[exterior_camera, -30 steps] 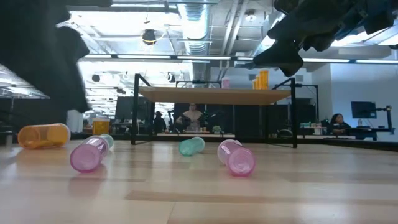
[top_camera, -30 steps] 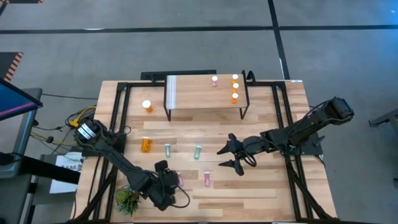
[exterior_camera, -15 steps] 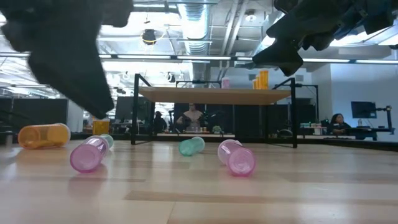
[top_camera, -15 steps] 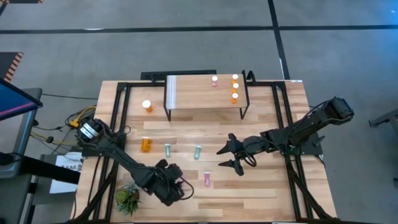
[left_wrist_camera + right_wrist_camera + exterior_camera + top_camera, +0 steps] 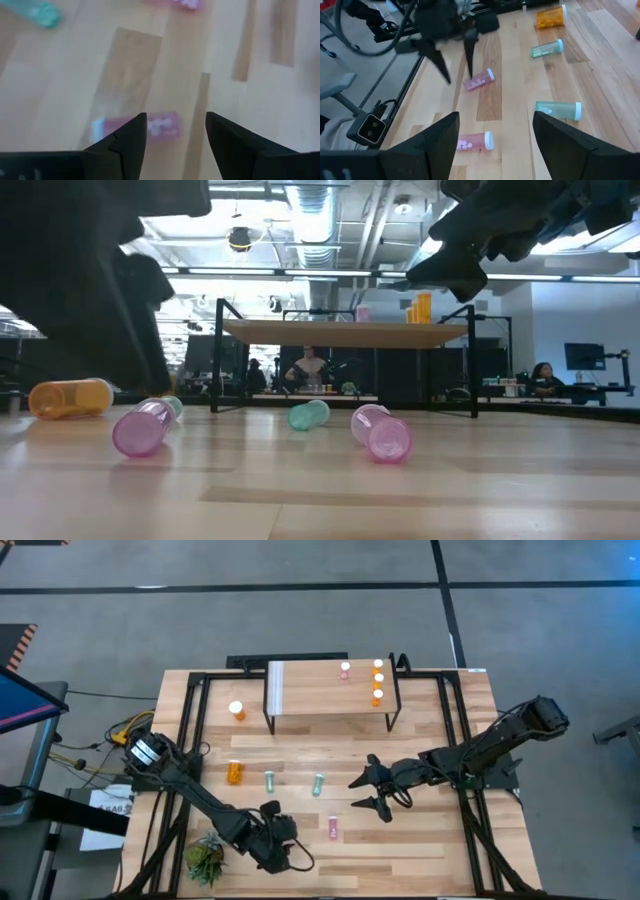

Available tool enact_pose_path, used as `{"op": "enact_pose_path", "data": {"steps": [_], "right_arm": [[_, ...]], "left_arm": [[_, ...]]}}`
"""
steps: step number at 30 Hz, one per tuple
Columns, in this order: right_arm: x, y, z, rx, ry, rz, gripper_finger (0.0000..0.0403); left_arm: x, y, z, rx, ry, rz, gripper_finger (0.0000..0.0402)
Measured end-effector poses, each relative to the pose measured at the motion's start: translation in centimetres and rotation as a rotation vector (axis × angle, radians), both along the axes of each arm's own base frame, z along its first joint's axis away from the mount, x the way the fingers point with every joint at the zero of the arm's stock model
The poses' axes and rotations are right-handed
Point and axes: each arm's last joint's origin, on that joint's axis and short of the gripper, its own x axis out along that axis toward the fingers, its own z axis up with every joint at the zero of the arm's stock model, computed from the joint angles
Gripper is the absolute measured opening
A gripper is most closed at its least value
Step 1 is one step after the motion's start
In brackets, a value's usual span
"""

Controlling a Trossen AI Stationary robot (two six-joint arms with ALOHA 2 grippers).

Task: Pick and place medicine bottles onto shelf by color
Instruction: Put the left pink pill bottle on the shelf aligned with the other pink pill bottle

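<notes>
I am hovering the left gripper (image 5: 176, 131), fingers spread and holding nothing, over the pink bottle (image 5: 134, 126) lying near the table's front edge, aiming to straddle its middle squarely before closing and lifting.

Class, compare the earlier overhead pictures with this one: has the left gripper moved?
Yes. The left gripper has shifted rightward, away from the plant, over the pink bottle.
</notes>
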Motion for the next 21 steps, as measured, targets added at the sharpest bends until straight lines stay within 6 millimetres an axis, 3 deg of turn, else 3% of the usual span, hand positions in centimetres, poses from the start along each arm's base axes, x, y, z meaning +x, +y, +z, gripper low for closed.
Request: {"op": "enact_pose_path", "data": {"steps": [6, 12, 17, 21], "right_arm": [[0.1, 0.0, 0.3, 0.023, -0.025, -0.005, 0.0276], [0.2, 0.1, 0.4, 0.025, -0.031, -0.004, 0.0276], [0.2, 0.1, 0.4, 0.026, -0.032, -0.004, 0.0276], [0.2, 0.1, 0.4, 0.026, -0.031, -0.004, 0.0276]], "left_arm": [[0.3, -0.3, -1.7, 0.035, 0.043, -0.075, 0.0189], [-0.1, -0.4, -2.0, -0.007, 0.112, -0.104, 0.0189], [-0.8, -1.1, -1.1, 0.043, 0.171, -0.113, 0.0189], [-1.6, -1.9, 0.9, 0.15, 0.205, -0.069, 0.0189]]}}
